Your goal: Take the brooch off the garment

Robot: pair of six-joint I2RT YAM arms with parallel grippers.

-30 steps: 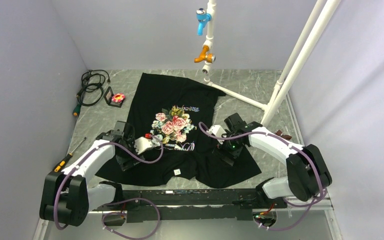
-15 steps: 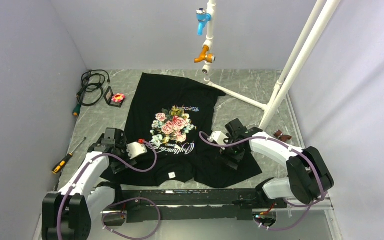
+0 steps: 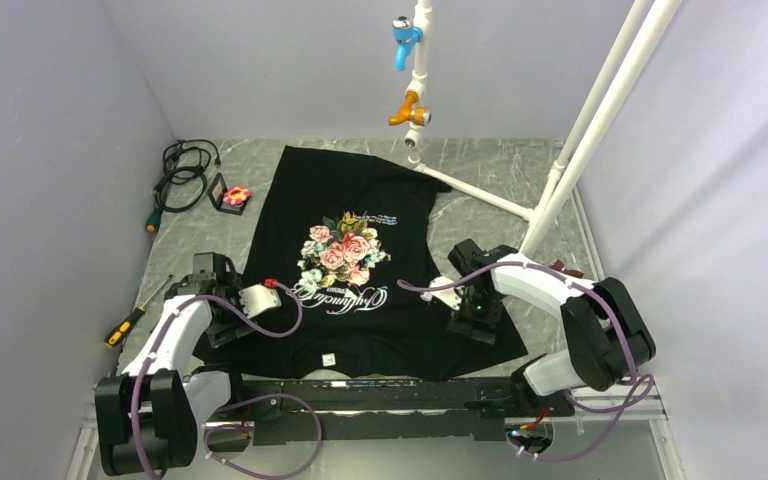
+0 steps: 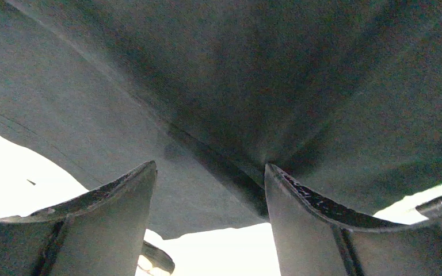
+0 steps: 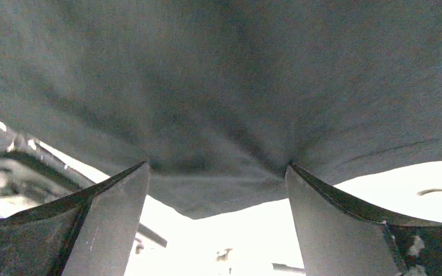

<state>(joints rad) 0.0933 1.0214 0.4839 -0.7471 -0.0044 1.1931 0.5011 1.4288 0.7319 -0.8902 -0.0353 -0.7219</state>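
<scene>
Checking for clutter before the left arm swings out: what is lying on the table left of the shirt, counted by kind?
Brooch: 1
Black pad beside it: 1
Coiled black cable: 1
Hand tools: 2, an orange-handled screwdriver and a green-handled tool
Total: 5

Lab test booth: grey walls [image 3: 260, 60] around a marbled table [image 3: 490, 165], white pipes [image 3: 600, 110] with taps [image 3: 407, 110] at its back, screwdrivers [image 3: 125, 325] and cable [image 3: 185, 165] at its left.

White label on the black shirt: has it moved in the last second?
Yes: the white label slid left and nearer the black base rail.
</scene>
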